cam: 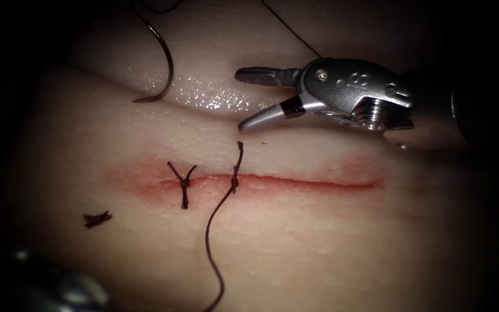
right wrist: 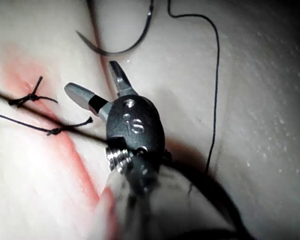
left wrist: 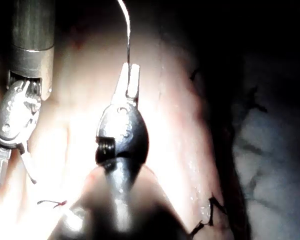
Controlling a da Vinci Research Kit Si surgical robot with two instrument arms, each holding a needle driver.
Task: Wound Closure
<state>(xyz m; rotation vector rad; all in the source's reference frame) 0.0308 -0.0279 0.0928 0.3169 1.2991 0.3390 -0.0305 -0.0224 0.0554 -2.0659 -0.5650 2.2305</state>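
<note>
Markings: the right tool [cam: 249,99] carries stamped characters on its wrist housing. In the endoscope view they read roughly "8" or "co", not clearly legible; in the right wrist view the same housing [right wrist: 135,125] shows what looks like "is".

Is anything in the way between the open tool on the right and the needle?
Nothing visible. The right tool, jaws open and empty, hangs above the cut; the needle lies free on the tissue to its left, with bare wet tissue between.
</note>
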